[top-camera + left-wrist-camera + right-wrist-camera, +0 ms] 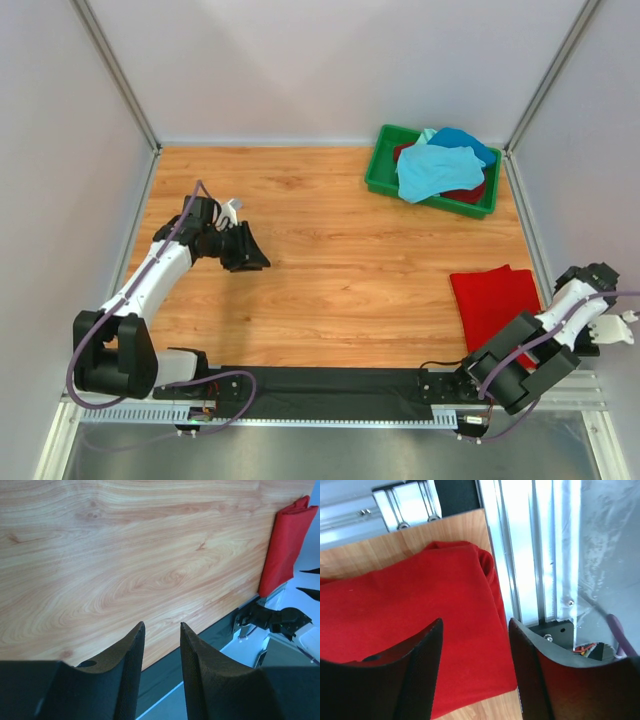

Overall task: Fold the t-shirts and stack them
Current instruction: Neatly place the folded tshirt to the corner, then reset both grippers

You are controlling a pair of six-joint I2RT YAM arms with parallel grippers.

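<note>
A bright red t-shirt [495, 300] lies folded on the wooden table near its right edge; it also shows in the left wrist view [287, 545] and fills the right wrist view [410, 610]. My right gripper [475, 622] hangs just above the shirt's edge, jaws open with nothing between them; from above it [567, 290] sits at the shirt's right side. My left gripper [248, 250] is far off on the table's left, open and empty [161, 625] over bare wood. Turquoise [435, 170], blue [465, 140] and dark red [470, 192] t-shirts lie heaped in the bin.
A green plastic bin [380, 170] stands at the back right corner. An aluminium frame rail [530, 555] runs along the table edge right beside the red shirt. White walls enclose the table on three sides.
</note>
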